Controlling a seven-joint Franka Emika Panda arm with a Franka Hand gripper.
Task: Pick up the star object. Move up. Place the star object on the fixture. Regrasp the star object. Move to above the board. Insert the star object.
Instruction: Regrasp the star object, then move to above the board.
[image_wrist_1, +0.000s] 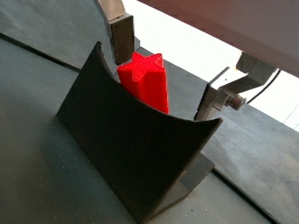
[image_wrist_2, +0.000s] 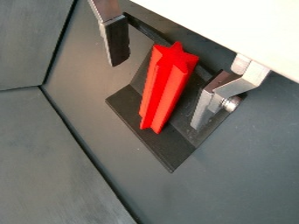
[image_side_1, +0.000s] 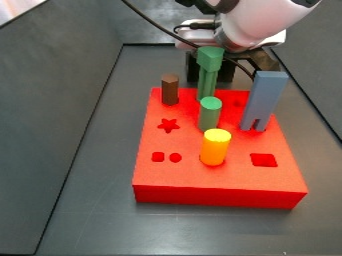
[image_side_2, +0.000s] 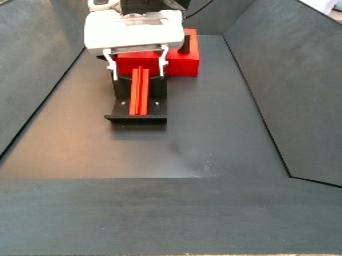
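The claw hangs released over the fixture, its fingers standing apart on either side of the star object, which leans against the fixture's upright. To regrasp well, I judge it should centre on the peg and close squarely. The board lies just behind the fixture.
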